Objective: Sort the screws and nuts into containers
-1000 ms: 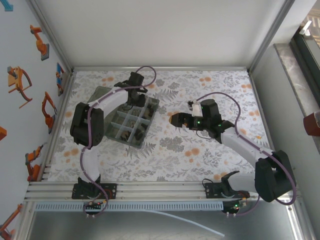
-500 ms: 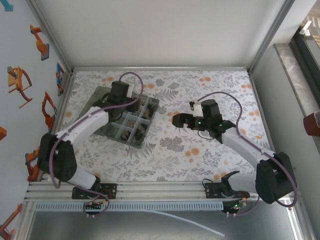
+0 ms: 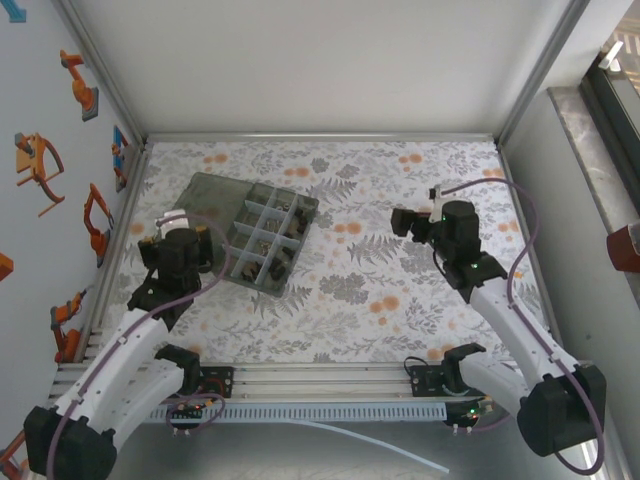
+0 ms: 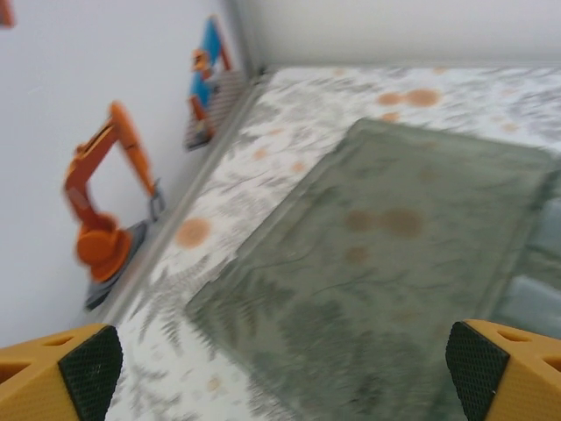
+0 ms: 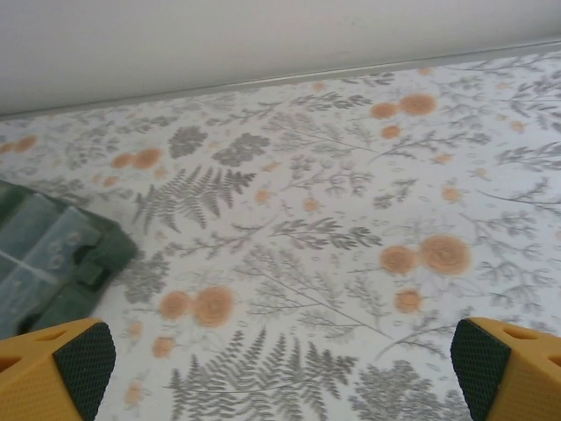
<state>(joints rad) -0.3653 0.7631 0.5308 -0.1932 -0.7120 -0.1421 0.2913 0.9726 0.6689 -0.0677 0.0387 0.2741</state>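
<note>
Left pincer (image 3: 172,228) has gone from nearly closed to fully open in the last second, and its pads (image 4: 88,373) stand wide apart with nothing between them. The screws (image 3: 262,236) and the nuts (image 3: 280,262) show as small dark pieces inside the containers (image 3: 300,250), at the left of the middle of the table; at this size I cannot tell one kind from the other. The flat lid (image 3: 205,198) lies open on the far-left side of the box. A second ago the left arm was reaching over the compartments; now it is pulled back to the near left, just beside the box. I judge that it has dropped a piece there and is retreating. The right pincer (image 3: 408,222), open and empty as before, has also drawn back from the middle to the right, well apart from the box. Whether loose pieces remain on the flowered cloth (image 5: 289,263) I cannot tell, so I cannot say if the sorting is finished.
</note>
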